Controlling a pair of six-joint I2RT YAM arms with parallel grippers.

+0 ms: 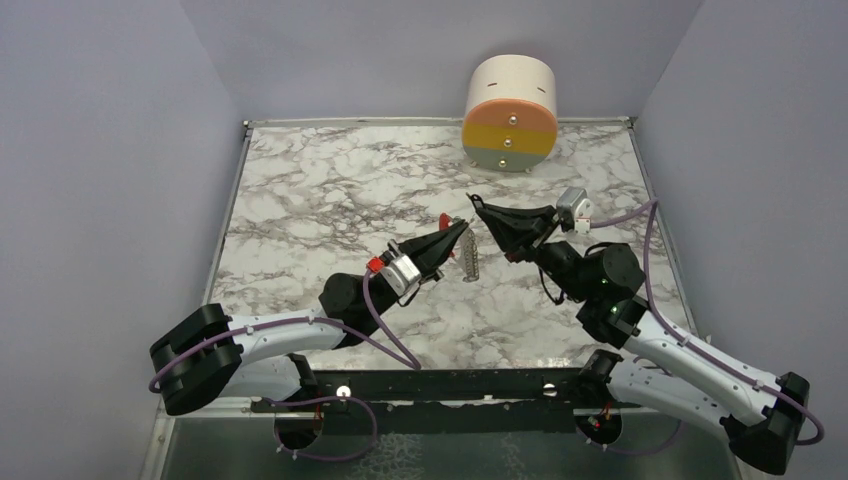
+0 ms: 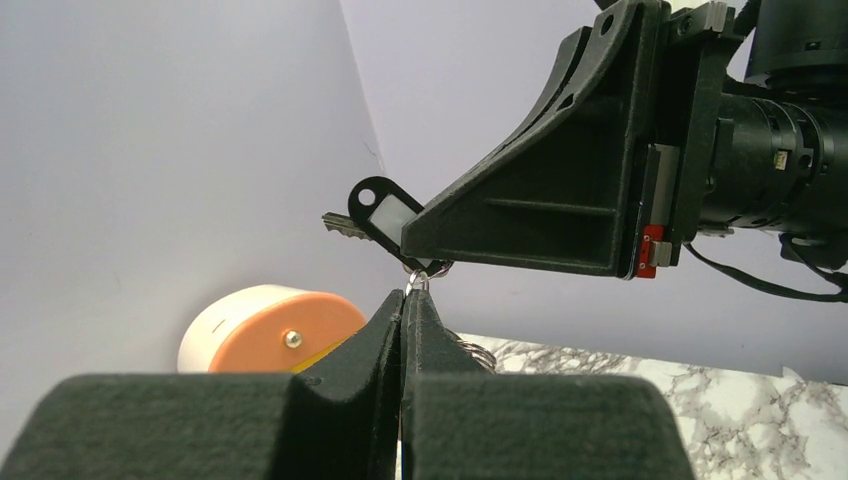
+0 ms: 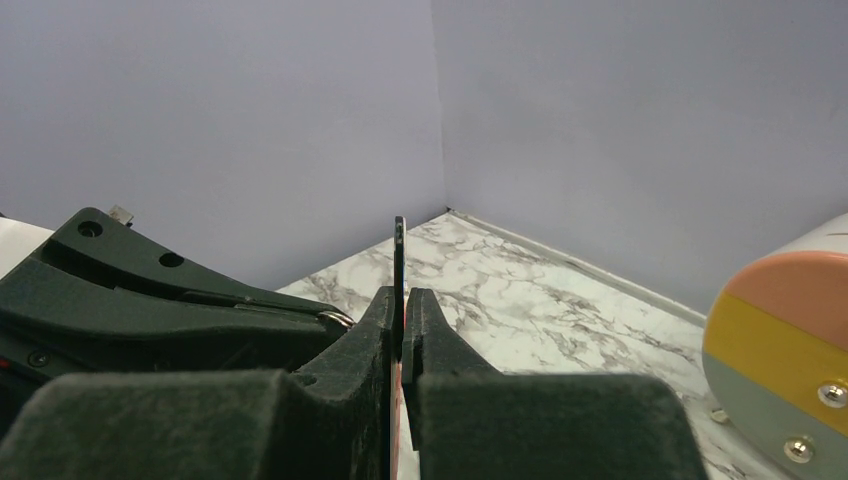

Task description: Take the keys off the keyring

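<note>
The two grippers meet tip to tip above the middle of the table (image 1: 300, 190). The left gripper (image 1: 462, 228) is closed tight. In its own camera its fingers (image 2: 385, 330) pinch the keyring (image 2: 418, 282), a thin little metal loop that pokes out of the tip. The right gripper (image 1: 479, 207) is closed too. It pinches a flat black tag (image 2: 385, 208) with a pale middle. A jagged metal bit (image 2: 340, 225) sticks out past the tag. In the right camera the tag (image 3: 399, 250) stands thin on its edge between the fingers (image 3: 430, 335). The loop reaches up to the bottom of the right gripper, just under the tag.

The keys (image 1: 468, 250) are by the left gripper's tip. The red piece (image 1: 443, 218) sits just beside the tip on the far side. The silver strip (image 1: 471, 262) is just below the tip on the near side. It hangs above the table. A round box (image 1: 510, 112) with pink, yellow and grey fronts stands at the back of the table, well apart from the grippers.
</note>
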